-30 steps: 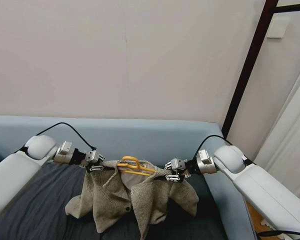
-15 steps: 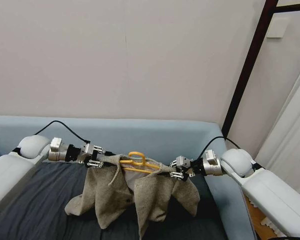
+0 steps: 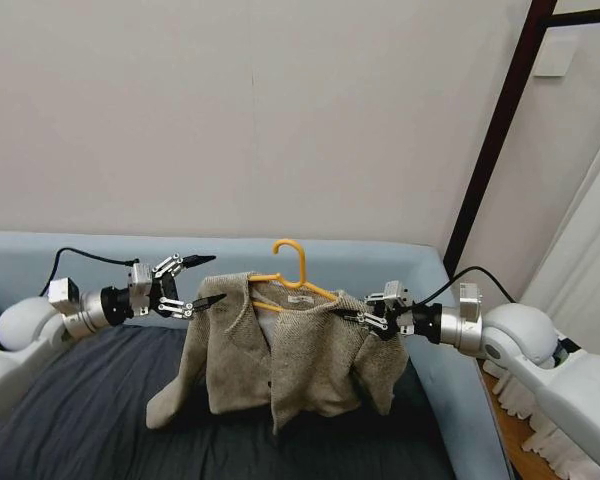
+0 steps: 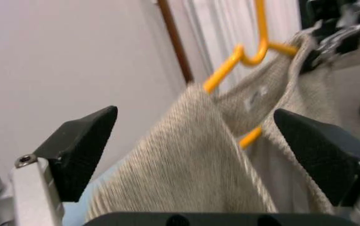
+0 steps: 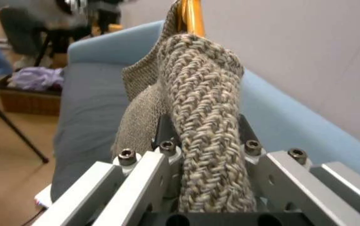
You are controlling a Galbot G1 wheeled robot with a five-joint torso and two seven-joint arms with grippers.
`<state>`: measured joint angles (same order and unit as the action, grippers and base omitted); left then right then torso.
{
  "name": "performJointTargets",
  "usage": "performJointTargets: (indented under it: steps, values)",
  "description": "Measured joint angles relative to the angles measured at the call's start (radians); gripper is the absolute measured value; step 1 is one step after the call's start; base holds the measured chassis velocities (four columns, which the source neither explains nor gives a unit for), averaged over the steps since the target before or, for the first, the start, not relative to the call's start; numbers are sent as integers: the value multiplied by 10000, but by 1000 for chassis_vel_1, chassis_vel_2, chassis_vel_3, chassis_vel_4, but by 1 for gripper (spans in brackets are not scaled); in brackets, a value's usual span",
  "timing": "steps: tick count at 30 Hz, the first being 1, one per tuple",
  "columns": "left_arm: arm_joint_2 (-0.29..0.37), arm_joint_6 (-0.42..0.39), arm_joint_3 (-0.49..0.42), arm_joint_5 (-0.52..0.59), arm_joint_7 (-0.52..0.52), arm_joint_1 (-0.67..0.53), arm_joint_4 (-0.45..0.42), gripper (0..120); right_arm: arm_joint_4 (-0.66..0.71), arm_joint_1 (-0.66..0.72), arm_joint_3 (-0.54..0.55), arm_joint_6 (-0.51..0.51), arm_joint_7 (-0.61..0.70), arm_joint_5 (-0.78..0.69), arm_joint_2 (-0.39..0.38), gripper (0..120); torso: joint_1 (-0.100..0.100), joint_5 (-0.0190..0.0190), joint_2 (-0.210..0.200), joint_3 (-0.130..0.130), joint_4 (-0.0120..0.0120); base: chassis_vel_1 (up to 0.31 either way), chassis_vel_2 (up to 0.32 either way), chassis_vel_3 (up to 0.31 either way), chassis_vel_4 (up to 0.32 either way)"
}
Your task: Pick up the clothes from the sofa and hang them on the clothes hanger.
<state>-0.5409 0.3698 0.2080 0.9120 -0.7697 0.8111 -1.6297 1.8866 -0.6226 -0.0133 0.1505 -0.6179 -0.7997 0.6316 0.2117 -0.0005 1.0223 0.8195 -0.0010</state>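
A beige knitted cardigan [image 3: 290, 355] hangs on a yellow hanger [image 3: 291, 272] above the sofa, its hook pointing up. My right gripper [image 3: 377, 316] is shut on the cardigan's shoulder [image 5: 206, 141] at the hanger's right end, holding it up. My left gripper [image 3: 202, 280] stands open just left of the other shoulder, its fingers [image 4: 82, 141] spread with the knit [image 4: 186, 174] between them but apart from both. One sleeve droops toward the dark seat.
The light blue sofa [image 3: 330, 262] has a dark grey seat cushion [image 3: 70, 420] below the garment. A plain wall rises behind. A dark vertical post [image 3: 495, 130] and white curtain [image 3: 580, 260] stand at the right.
The left gripper has opened and let go of the left shoulder. The cardigan and hanger have risen and now hang spread, hook upright. Both arms have risen.
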Motion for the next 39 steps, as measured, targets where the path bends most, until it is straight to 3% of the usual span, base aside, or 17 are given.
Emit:
performJointTargets:
  steps: [4, 5, 7, 8, 11, 14, 16, 27, 30, 39]
  values:
    - [-599, 52, -12, -271, 1989, 575, -849, 100, 1053, -1009, -1009, 123, 2020, -270, -577, 10, 0, 0, 0, 0, -1, 0, 0, 0, 0]
    - [-599, 52, -12, -271, 1989, 575, -849, 100, 1053, -1009, -1009, 123, 2020, -270, -577, 10, 0, 0, 0, 0, -1, 0, 0, 0, 0]
    - [-1066, -167, -315, -357, 3211, 666, -1560, 100, 1716, -2153, -2230, 333, 2837, -584, -1096, 10, 0, 1, 0, 0, -8, 0, 0, 0, 0]
    - [-1066, -167, -315, -357, 3211, 666, -1560, 100, 1716, -2153, -2230, 333, 2837, -584, -1096, 10, 0, 1, 0, 0, -8, 0, 0, 0, 0]
    - [-1609, -767, -546, -773, 4493, 955, -2294, 100, 2331, -3115, -3579, 507, 3075, -942, -1666, 10, 0, 3, 1, -1, -14, 0, 0, 0, 0]
    - [-1790, -927, -622, -943, 4880, 1012, -2372, 100, 2455, -3261, -3854, 537, 3126, -1043, -1818, 10, 0, 0, 1, -1, -9, 0, 0, 0, 0]
    - [-2370, -1163, -835, -1277, 5670, 1121, -2368, 100, 2593, -3349, -4046, 561, 3315, -1238, -2053, 10, 1, -1, 0, 1, 0, 0, 0, 0, 0]
    - [-4214, -1376, -1827, -1230, 5858, 649, -1378, 95, 2446, -3371, -4018, 434, 3261, -1304, -2172, 10, 2, 0, 0, 2, -5, 0, 0, 0, 0]
    - [-4756, -1379, -2182, -1281, 6030, 360, -1043, 81, 2324, -3314, -3979, 404, 3195, -1294, -2101, 10, 3, -1, 0, 2, -5, 0, 0, 0, 0]
    - [-4937, -1178, -2252, -1263, 6150, 282, -1002, 52, 2160, -3294, -3959, 391, 3165, -1196, -1829, 10, 2, -1, 0, 2, -2, 0, 0, 0, 0]
